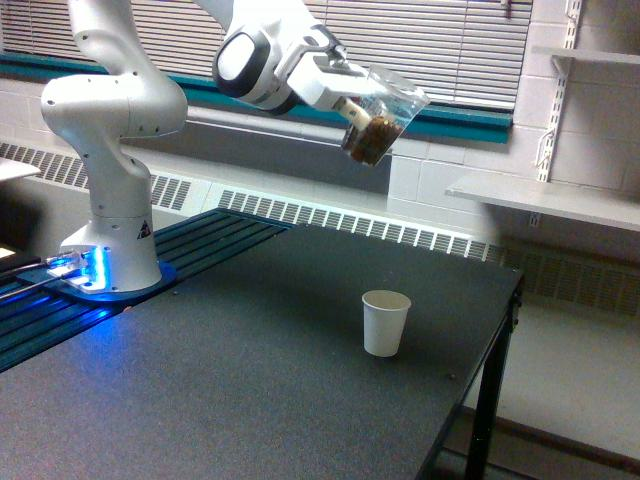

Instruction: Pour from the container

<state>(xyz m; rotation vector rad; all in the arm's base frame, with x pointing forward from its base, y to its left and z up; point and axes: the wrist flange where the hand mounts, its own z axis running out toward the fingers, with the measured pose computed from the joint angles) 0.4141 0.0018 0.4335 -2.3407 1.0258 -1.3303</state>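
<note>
Dark speckled tabletop (250, 400), black legs at the exterior view's right edge. Behind it: a white block wall, a long radiator grille, closed window blinds with a teal sill strip, and shelves on the exterior view's right.

Arm: white Franka base (110, 250) stands at the exterior view's left on a slatted section of the tabletop, blue light glowing at its foot. Upper links reach across the top of the picture toward the exterior view's right.

Hand (352, 105): clamped on the container (383, 112), gripping it on the side toward the arm. Fingers are largely hidden by the wrist and the cup wall; exact contact points are not readable.

Container: clear plastic cup, held high in the air in front of the blinds and sill, well above the tabletop. It is tilted, mouth up and toward the exterior view's right, bottom down and to the left. Brown granular contents (370, 138) sit settled at the low end.

White paper cup (385, 322): upright on the tabletop, open mouth up, below the container, well apart from it. Inside not visible.
</note>
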